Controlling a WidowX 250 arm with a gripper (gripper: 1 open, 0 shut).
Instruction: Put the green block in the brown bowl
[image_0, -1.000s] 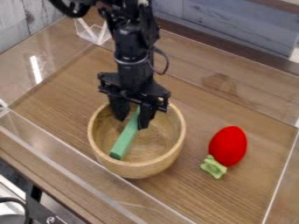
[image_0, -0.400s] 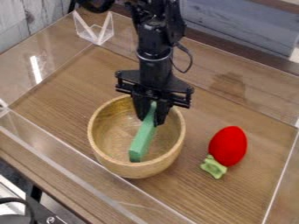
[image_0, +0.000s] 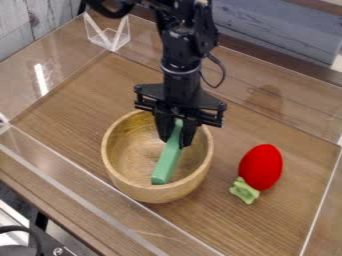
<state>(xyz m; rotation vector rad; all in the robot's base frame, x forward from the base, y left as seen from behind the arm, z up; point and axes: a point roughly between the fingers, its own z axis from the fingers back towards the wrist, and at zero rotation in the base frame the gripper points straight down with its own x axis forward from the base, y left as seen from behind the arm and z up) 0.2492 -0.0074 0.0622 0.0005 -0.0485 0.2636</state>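
The brown bowl (image_0: 123, 160) sits on the wooden table, left of centre. The green block (image_0: 168, 162) leans steeply inside it, lower end on the bowl's floor and upper end rising toward the back rim. My gripper (image_0: 178, 124) hangs straight down over the bowl's right side. Its dark fingers are shut on the block's upper end, which they partly hide.
A red toy fruit (image_0: 261, 165) with a small green leafy stub (image_0: 243, 190) lies just right of the bowl. A clear stand (image_0: 110, 36) is at the back left. Transparent walls (image_0: 40, 75) ring the table.
The gripper has closed and shifted to the right over the bowl. The green block's upper end moved right with it, and the block now stands steeper.
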